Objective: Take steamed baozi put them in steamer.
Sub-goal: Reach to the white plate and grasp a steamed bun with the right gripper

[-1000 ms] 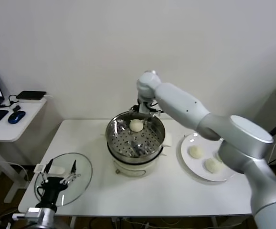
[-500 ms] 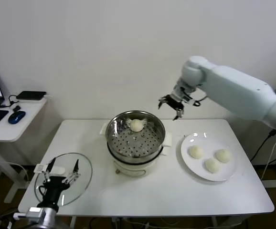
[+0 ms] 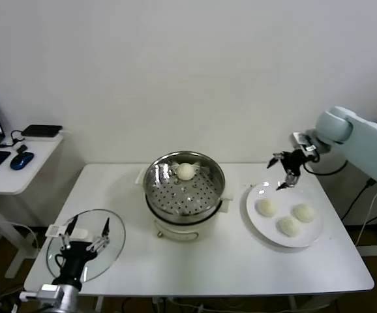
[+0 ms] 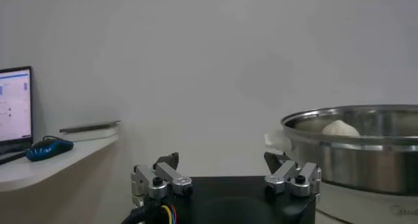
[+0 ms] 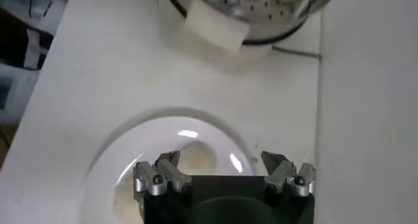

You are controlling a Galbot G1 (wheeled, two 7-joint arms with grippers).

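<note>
Baozi, 3 round, cream-white, smooth dough buns (image 3: 267, 208), lie on the flat white round plate (image 3: 257, 222) just right of the shiny perforated stainless-steel steamer (image 3: 184, 186), where 1 more bun (image 3: 186, 171) already sits. They look soft, light and easily dented, so a gentle hold across the widest sides seems best. Right pincer (image 3: 285, 176), spread and empty, hovers above the plate's far edge. Left pincer (image 3: 84, 240), spread, waits over the round glass lid (image 3: 113, 236) on the white table (image 3: 208, 261).
</note>
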